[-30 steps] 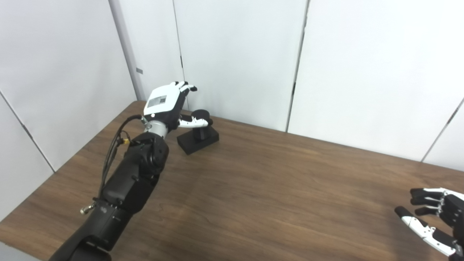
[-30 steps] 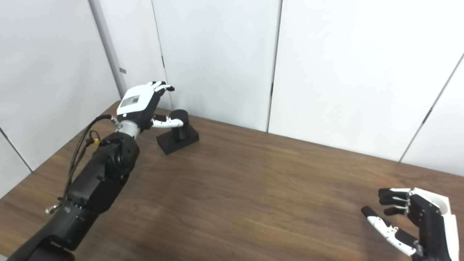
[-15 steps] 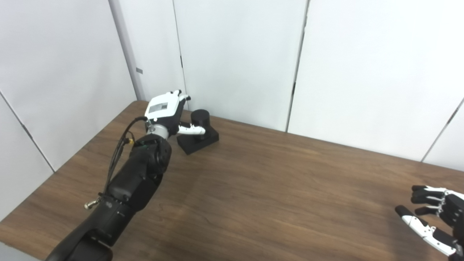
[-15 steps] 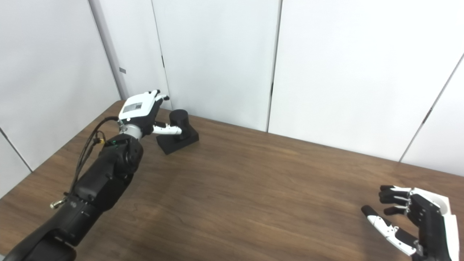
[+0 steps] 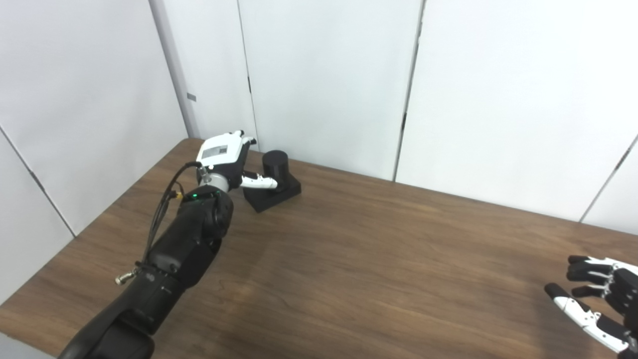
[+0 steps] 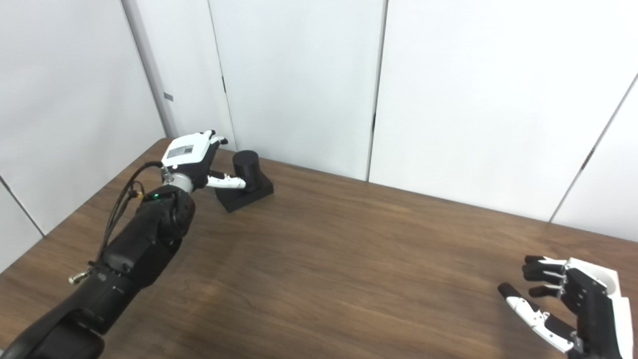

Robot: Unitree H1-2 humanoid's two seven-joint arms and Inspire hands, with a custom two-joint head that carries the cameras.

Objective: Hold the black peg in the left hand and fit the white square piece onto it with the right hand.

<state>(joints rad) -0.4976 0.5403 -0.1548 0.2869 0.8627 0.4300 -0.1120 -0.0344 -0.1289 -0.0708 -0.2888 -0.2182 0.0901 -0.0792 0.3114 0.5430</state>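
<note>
Lowered since the earlier frames: the left hand (image 5: 223, 154), which stood raised above the black peg (image 5: 275, 166) and is now dropped level with it; the thumb is laid against the near side of the peg's column, while the fingers (image 5: 246, 139) are curled behind the palm and are hidden, so whether the column is enclosed cannot be told. Right hand (image 6: 573, 301): unmoved, kept well apart from the peg at the table's near right edge, fingers spread and nothing held.

Step in hand, judged: securing of the peg by the left hand. For a good hold, the fingers are to be wrapped round the column from the far side against the thumb, low on the column, so that the top is left free for the square piece; the base is to be kept flat until the hold is firm.

Black peg: matte black, a short upright cylinder on a flat rectangular base, set at an angle on the brown wooden table (image 5: 359, 259), just ahead of the left thumb, near the white wall panels (image 5: 329, 75).

White square piece: partly seen behind the right hand, at the right edge.
</note>
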